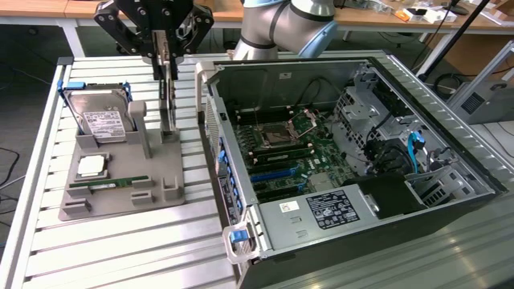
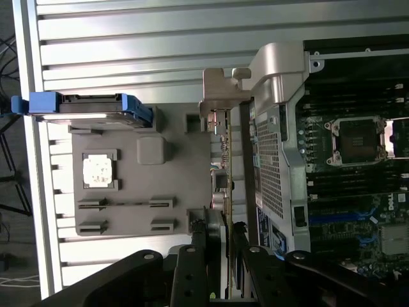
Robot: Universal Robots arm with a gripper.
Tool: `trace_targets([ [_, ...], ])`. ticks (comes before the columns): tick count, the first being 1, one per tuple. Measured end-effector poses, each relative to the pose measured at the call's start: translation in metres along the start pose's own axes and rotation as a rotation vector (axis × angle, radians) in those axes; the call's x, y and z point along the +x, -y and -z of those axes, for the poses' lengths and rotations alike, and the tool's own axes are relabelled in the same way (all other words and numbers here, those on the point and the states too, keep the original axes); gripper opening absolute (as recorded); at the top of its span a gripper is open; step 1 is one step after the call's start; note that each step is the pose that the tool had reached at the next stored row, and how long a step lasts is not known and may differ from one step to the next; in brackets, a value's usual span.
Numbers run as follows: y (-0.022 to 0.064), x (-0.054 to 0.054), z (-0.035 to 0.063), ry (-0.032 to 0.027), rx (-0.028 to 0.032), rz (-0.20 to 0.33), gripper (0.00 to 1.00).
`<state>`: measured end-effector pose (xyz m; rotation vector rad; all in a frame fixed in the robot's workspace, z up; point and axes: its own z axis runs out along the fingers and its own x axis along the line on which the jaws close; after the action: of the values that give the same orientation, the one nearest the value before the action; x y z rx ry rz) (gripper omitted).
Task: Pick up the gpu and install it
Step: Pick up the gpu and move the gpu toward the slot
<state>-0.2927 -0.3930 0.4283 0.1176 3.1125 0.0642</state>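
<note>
The gpu (image 1: 167, 102) stands on edge in a slot of the grey fixture (image 1: 120, 201), close to the open PC case (image 1: 241, 72). In the wrist view the gpu (image 2: 225, 173) shows as a thin edge, with its silver bracket (image 2: 220, 96) at the far end. My gripper (image 1: 165, 59) hangs straight above it, its black fingers shut on the card's upper edge. In the wrist view my gripper (image 2: 218, 225) has one finger on each side of the card. The card's lower edge looks still seated in the fixture.
On the fixture also sit a hard drive (image 1: 100, 117) in a blue carrier, a CPU chip (image 1: 91, 165) and a RAM stick (image 1: 108, 182). Inside the case lie the motherboard (image 1: 293, 141), blue expansion slots (image 1: 277, 176) and a power supply (image 1: 321, 211). All rests on a slatted aluminium table (image 1: 120, 253).
</note>
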Motion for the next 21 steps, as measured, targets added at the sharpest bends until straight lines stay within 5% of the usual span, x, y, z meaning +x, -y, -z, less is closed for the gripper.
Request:
trace_targets([
  [21,0.0013,-0.0088,-0.0002,0.0001,0.0003,0.0,0.27],
])
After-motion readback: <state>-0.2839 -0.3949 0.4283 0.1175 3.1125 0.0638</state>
